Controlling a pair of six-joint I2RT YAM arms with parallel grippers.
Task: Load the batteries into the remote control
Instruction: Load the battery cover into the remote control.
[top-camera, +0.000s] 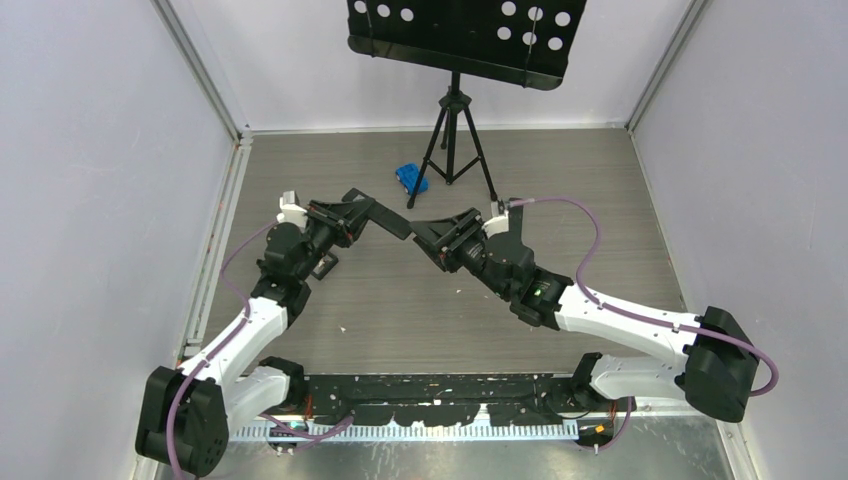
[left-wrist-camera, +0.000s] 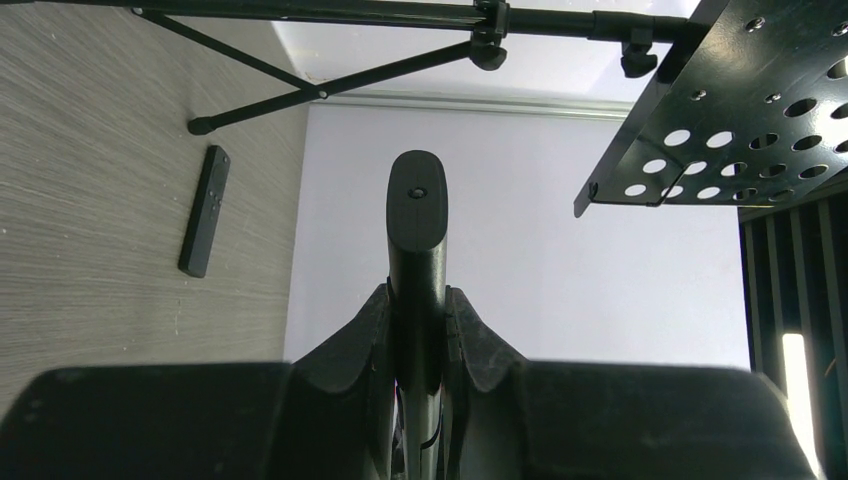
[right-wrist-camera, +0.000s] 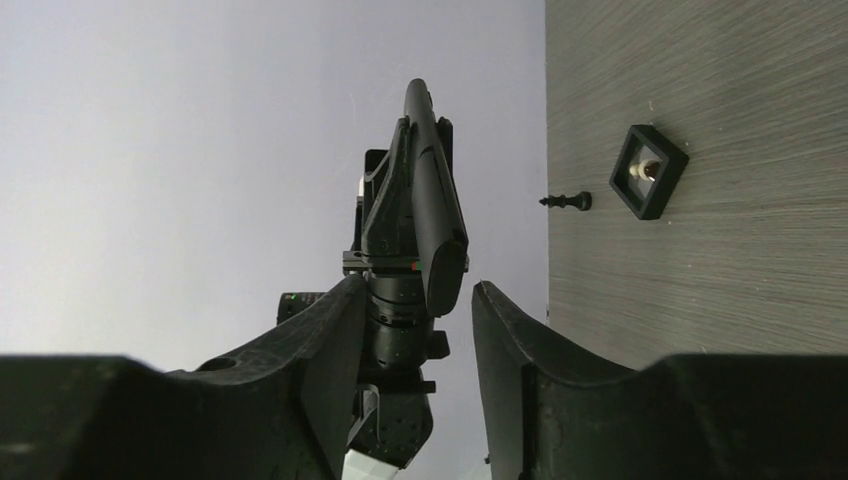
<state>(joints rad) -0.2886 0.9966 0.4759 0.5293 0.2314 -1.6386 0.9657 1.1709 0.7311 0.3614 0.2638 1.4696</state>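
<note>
- Plainly, the left gripper (left-wrist-camera: 417, 300) was clamped shut on the remote (left-wrist-camera: 417, 215). The remote stuck out past its fingertips, lifted clear of the surface (top-camera: 400, 320) and aimed at the other arm. To my eye that hold was meant to steady it for two-handed work.
- The right gripper (right-wrist-camera: 415, 295) met it tip to tip with its jaws parted, a finger on either side of the remote's free end. It gripped nothing, and I could not tell whether either pad touched the remote.
- That stance suggested it was placed to work at the free end, perhaps the battery cover, though no cover or open compartment showed.
- No batteries could be made out in any view. A small blue toy car lay by the legs of the stand (top-camera: 455, 140).
- Another remote (left-wrist-camera: 205, 210) lay flat on the surface, well apart from the held one and seemingly no part of the job.
- A small square frame (right-wrist-camera: 649, 171) and a tiny dark piece (right-wrist-camera: 566, 202) lay near each other beside the left arm, with neither gripper on them.
- From all this I judged the loading hardly begun, since a cell would have to be found and fetched first.
</note>
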